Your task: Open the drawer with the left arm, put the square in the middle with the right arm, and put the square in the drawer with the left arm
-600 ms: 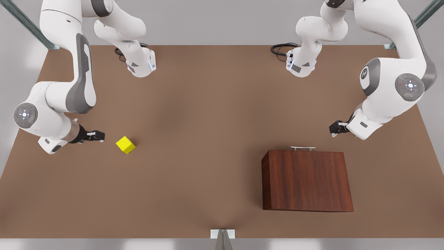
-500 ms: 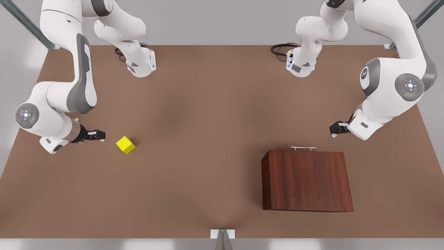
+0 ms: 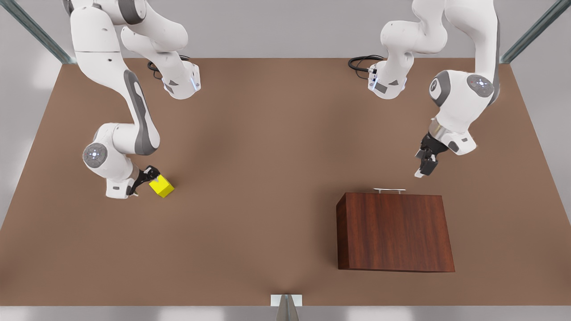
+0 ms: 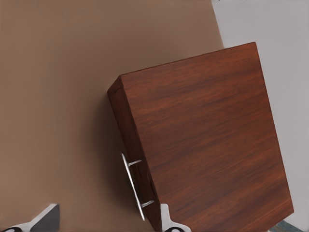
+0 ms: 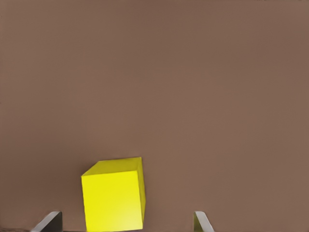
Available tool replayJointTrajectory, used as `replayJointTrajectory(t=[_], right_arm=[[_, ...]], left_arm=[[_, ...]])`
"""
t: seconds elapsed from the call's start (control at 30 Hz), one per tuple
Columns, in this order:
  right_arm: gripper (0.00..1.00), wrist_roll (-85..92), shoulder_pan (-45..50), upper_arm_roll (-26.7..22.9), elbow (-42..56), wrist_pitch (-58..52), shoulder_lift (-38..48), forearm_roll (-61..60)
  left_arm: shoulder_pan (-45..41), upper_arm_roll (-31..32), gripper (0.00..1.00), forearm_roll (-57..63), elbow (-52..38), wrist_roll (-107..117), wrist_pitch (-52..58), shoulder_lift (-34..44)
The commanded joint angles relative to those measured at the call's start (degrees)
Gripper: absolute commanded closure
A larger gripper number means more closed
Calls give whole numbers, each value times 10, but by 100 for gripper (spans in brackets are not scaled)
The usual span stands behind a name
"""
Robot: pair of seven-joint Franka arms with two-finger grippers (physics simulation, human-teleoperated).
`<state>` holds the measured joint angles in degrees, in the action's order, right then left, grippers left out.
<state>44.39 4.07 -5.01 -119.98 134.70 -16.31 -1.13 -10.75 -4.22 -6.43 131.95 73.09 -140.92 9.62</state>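
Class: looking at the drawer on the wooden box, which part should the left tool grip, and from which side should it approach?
Grip the thin silver bar handle. It stands off the drawer front, so the left tool, open nearby, can probably straddle the bar from the box's handle side.

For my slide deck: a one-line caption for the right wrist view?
Right gripper, open, closes in on the yellow square on the brown tabletop.

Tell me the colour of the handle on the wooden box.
Silver: the thin bar handle on the wooden box, clearest in the left wrist view.
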Motion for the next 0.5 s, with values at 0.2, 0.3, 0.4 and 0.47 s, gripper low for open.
replayJointTrajectory(t=[0.2,0.3,0.4,0.47], right_arm=[[0,54,4,0,-2,31,-34,-2],[0,81,8,1,-8,31,-41,-2],[0,81,17,1,-18,39,-40,-4],[0,81,24,1,-27,58,-42,-5]], left_arm=[[-9,14,0,-25,63,36,-79,-28],[-16,15,0,-32,65,52,-108,-47],[-19,15,0,-33,65,54,-119,-60],[-21,15,0,-38,65,57,-137,-78]])
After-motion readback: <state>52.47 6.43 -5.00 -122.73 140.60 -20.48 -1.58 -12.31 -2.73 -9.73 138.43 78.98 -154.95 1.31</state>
